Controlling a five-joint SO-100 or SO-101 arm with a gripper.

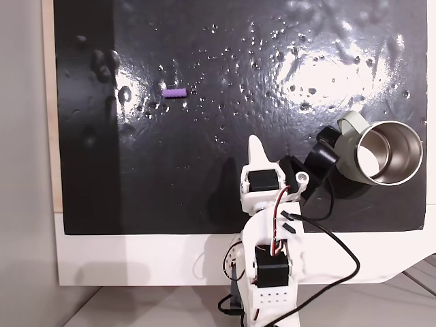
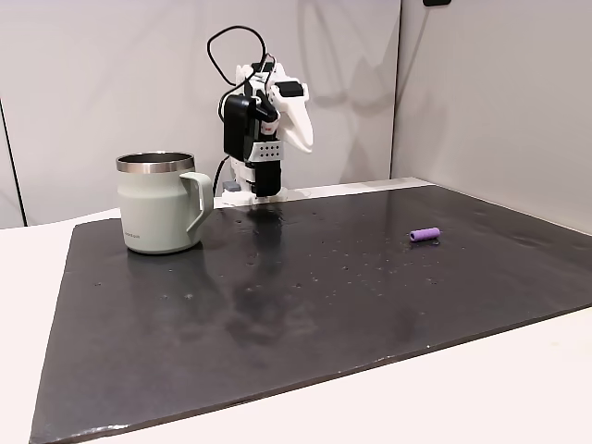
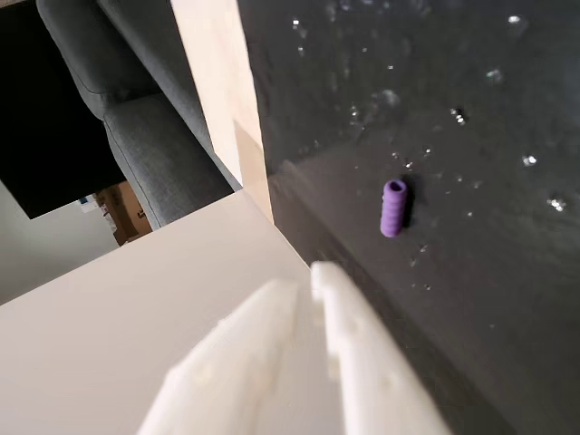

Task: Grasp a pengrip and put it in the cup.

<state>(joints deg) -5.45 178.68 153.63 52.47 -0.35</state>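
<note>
**No legible text**

I can't read any writing, brand, number or sign from here. The cup [image 2: 159, 215] at the left of a fixed view carries a faint small mark low on its side, too tiny to make out.

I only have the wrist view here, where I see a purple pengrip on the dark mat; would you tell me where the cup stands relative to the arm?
Observer: In a fixed view from above, the cup stands on the mat's right side, just right of the arm; the pengrip lies far off at upper left.
Operator: Thank you. Is the cup upright?
Observer: Yes. In a fixed view from the side the cup stands upright, mouth up, handle toward the arm.
Operator: And is my tool near the pengrip?
Observer: No. The tool sits close to the base, well apart from the pengrip, its fingers together and holding nothing.
</note>
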